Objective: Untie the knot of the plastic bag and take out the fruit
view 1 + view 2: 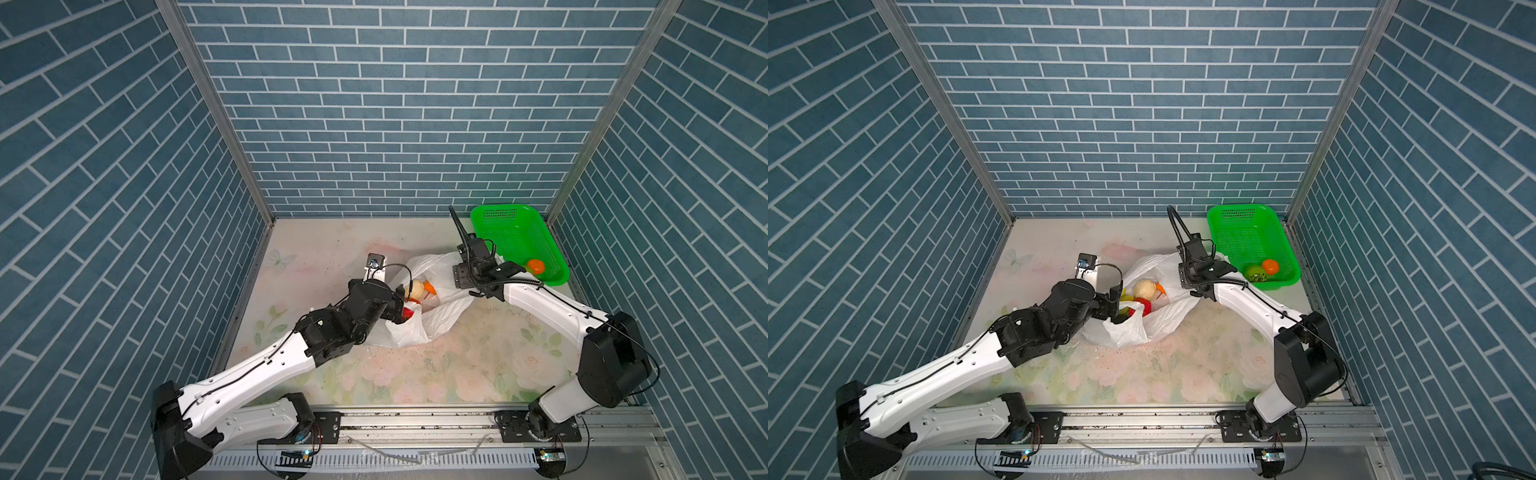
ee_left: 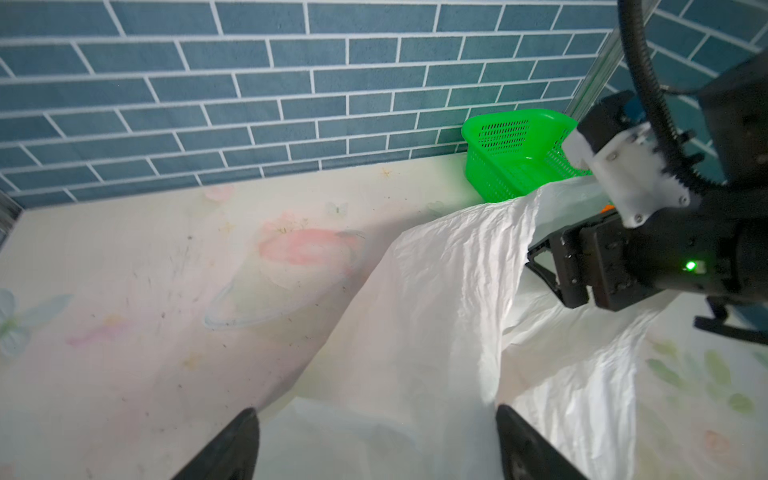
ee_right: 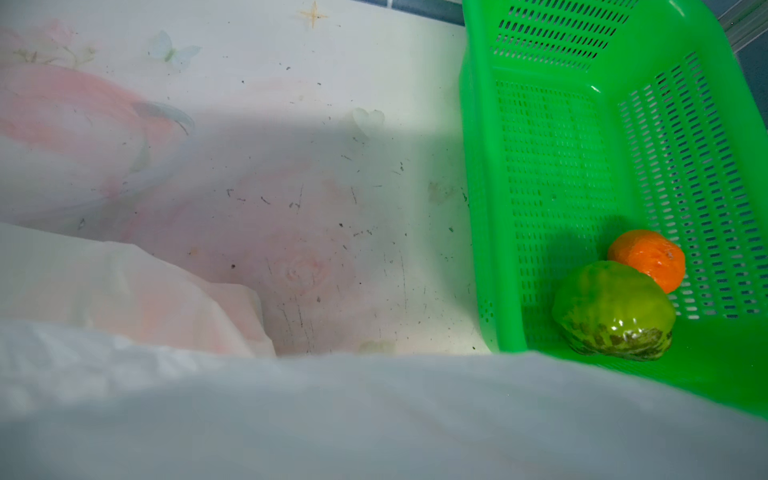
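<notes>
Across the middle of the floral tabletop (image 1: 415,374), the plastic bag (image 1: 1167,318), mouth gaping, no knot visible. Far right, a green basket (image 1: 1250,239), set close for drop-offs. At the bag's far-right rim, the right gripper (image 2: 555,276), film tented up toward it, likely to keep the mouth wide; clenched or released, cannot tell. At the left lip, the left gripper (image 2: 376,446), jaws spread and empty, poised to reach in. Inside the bag: cream fruit (image 1: 1144,287), strawberry (image 1: 1144,306). In the basket's near corner: speckled green ball (image 3: 615,309), small orange piece (image 3: 646,257).
</notes>
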